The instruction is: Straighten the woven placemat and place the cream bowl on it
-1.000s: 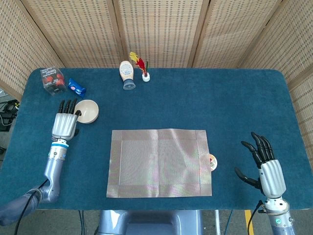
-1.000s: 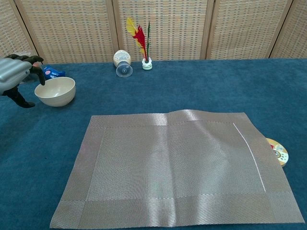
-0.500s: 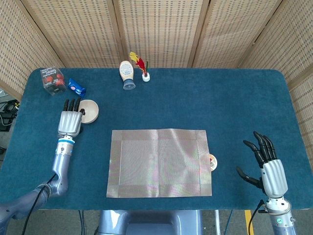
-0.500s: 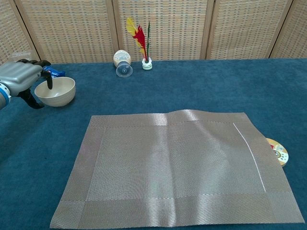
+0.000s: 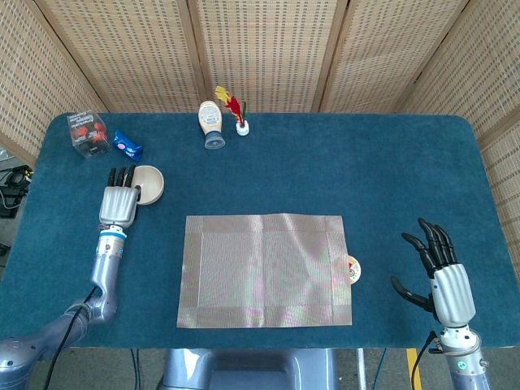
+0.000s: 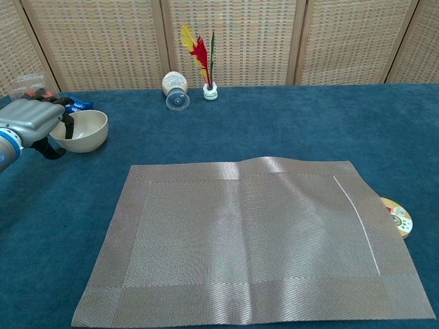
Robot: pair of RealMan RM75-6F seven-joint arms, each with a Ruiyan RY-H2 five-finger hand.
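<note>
The left hand [image 6: 36,125] grips the near-left rim of the cream bowl [image 6: 84,130], far left on the worktop [image 5: 390,171]. The woven placemat [image 5: 265,270] lies flat, centre-near. The right hand [image 5: 439,276] hangs spread, empty.

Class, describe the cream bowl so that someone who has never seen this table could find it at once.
Start at the woven placemat in the middle of the blue table, then look past its far left corner. There the cream bowl sits at the left hand. It is the only round, open, plain cream dish; its neighbours are small packets.
</note>
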